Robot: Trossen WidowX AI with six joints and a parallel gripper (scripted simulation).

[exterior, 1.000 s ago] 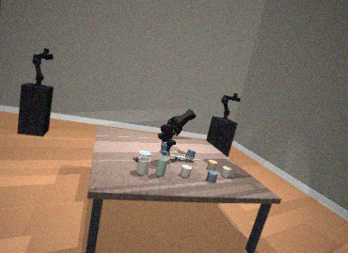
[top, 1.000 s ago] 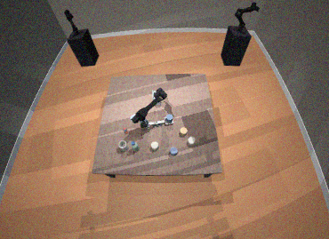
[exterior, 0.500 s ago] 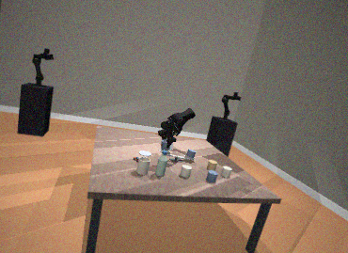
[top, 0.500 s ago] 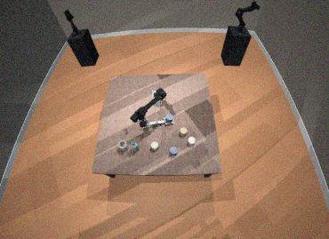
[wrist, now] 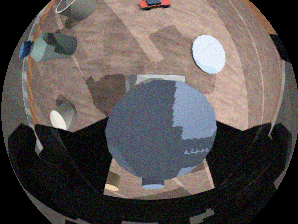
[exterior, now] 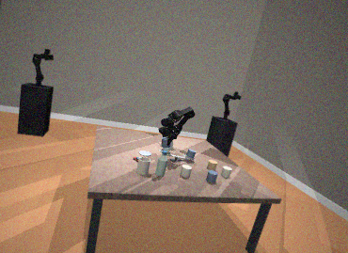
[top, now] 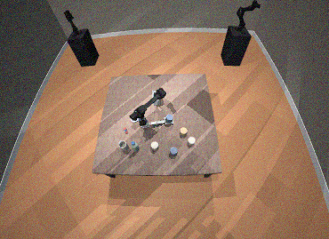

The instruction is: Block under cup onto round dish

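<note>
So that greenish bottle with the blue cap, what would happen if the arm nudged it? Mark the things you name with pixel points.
The bottle [top: 134,147] [exterior: 162,166] [wrist: 54,47] would probably tip fairly easily, being taller than it is wide. Once over, its round sides suggest it might roll.

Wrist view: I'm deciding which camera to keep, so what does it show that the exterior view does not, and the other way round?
Only the wrist view: the round end of the held blue cup face-on, between the hand's two fingers.

Only the exterior view: the table's front legs and the arm's raised links.

Both: the cup itself, the pale round dish, the blue-capped bottle and a small red item.
</note>
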